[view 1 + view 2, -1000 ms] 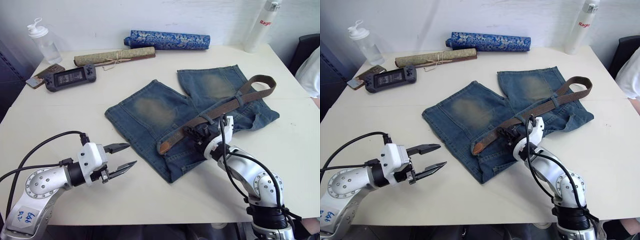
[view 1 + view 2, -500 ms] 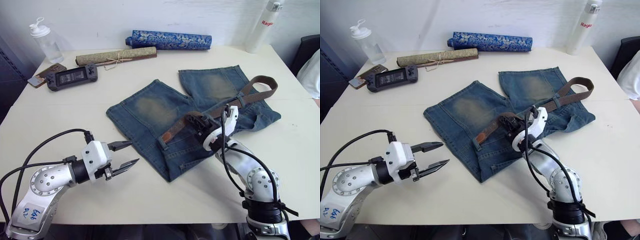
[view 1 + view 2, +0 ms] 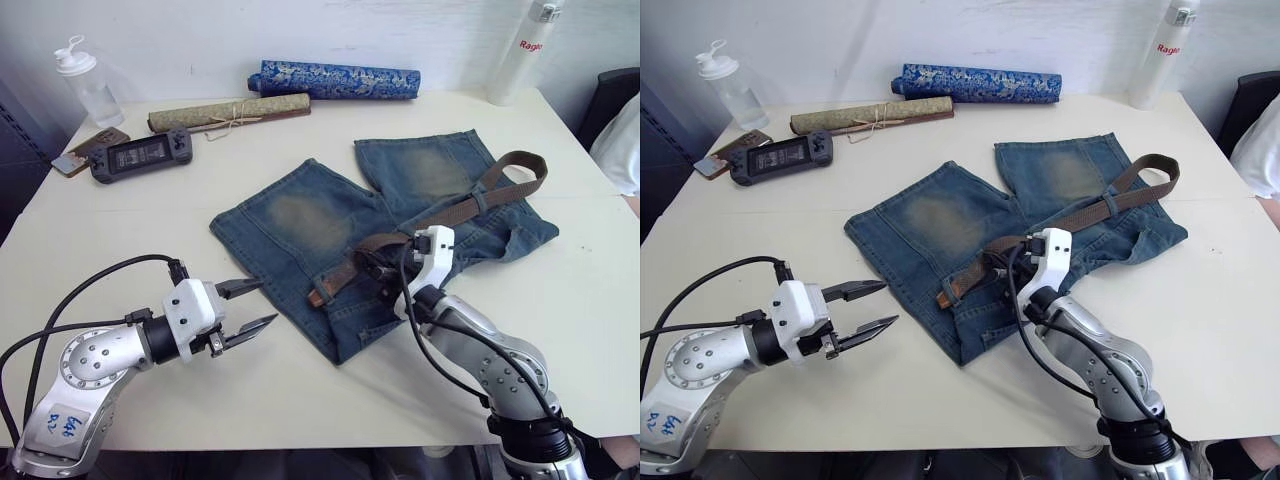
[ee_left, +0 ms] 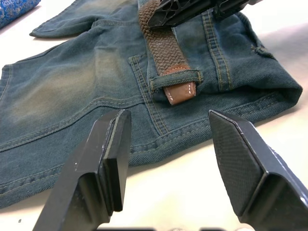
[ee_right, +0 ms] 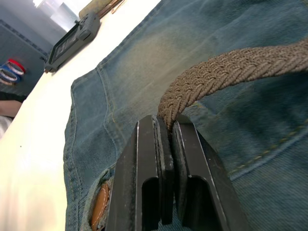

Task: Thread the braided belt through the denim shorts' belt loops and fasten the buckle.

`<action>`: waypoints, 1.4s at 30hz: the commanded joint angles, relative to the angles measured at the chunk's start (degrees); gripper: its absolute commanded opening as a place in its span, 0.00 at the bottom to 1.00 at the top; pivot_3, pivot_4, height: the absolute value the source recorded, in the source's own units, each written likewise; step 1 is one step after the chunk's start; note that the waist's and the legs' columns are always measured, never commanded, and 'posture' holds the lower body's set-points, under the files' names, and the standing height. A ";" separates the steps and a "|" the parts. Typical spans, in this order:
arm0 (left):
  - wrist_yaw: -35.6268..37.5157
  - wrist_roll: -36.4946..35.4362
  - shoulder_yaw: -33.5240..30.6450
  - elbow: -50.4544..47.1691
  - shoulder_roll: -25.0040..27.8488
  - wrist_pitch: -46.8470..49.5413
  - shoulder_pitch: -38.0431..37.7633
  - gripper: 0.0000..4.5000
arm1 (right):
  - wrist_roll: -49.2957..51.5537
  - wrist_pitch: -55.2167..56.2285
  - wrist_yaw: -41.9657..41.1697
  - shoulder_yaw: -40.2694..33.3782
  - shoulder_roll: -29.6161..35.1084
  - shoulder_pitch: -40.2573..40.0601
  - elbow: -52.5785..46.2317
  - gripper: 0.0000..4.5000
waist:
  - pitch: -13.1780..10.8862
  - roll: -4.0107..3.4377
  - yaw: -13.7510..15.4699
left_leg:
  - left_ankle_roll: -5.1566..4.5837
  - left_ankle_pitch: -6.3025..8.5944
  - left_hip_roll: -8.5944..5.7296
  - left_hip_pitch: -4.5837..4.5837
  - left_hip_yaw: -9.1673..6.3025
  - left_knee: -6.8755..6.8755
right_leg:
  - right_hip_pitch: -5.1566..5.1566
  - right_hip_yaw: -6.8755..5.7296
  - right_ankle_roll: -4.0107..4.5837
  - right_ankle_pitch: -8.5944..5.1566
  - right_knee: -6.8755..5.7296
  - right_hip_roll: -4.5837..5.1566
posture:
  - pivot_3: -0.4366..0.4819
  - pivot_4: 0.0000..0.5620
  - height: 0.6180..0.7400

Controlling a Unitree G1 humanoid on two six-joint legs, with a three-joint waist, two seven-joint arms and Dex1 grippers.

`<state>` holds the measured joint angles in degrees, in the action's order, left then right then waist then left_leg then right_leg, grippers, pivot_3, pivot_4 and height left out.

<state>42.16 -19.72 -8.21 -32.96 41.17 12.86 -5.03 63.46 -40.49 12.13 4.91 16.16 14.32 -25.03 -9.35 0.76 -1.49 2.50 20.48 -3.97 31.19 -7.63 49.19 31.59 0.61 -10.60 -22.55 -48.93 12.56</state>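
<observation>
The denim shorts (image 3: 380, 235) lie flat in the middle of the white table (image 3: 120, 215), and the braided belt (image 3: 455, 207) runs across them from a loop at the far right down to its tan tip (image 4: 181, 93), which pokes out of a belt loop (image 4: 176, 78) near the waistband. The right gripper (image 5: 166, 144) has its two black fingers squeezed tight on the belt, just right of that loop, and it lifts that part of the belt a little off the shorts. The left gripper (image 3: 247, 307) hangs over the bare table just left of the shorts with its fingers spread wide, holding nothing.
</observation>
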 commanded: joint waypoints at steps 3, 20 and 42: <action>-1.21 12.88 2.52 3.82 0.30 -15.17 0.36 0.63 | 14.00 -9.32 8.85 -2.39 -5.38 -0.46 5.84 0.00 | 0.16 0.10 -0.01 | 0.02 0.01 0.01 0.00 0.02 0.03 | 0.00 0.00 0.07 -0.03 -0.08 0.01 | 0.48 0.27 0.16; -16.90 42.69 10.10 26.91 -0.31 -59.44 8.55 0.63 | 45.68 -11.42 22.50 -5.10 -6.80 3.79 20.23 0.00 | 0.65 0.53 -0.40 | -0.09 0.17 0.32 -0.17 -0.11 0.04 | 0.13 -0.27 0.50 -0.48 -0.70 -0.17 | 0.48 0.27 0.16; -23.50 46.93 12.61 31.88 -2.94 -58.66 10.99 0.63 | 41.43 -10.25 21.39 -4.22 -8.54 4.83 18.84 0.00 | 1.03 0.26 -1.51 | -0.11 0.18 0.33 -0.29 -0.35 -0.09 | 0.04 -0.29 0.44 -0.51 -0.71 -0.37 | 0.48 0.27 0.16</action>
<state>20.38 26.41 5.73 -1.02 38.22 -45.82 6.30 105.65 -49.83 33.13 -2.15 8.27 20.48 -6.92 -8.32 1.02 -3.00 2.39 20.66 -3.64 30.89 -7.99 49.10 31.62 0.31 -10.16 -23.06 -49.63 12.19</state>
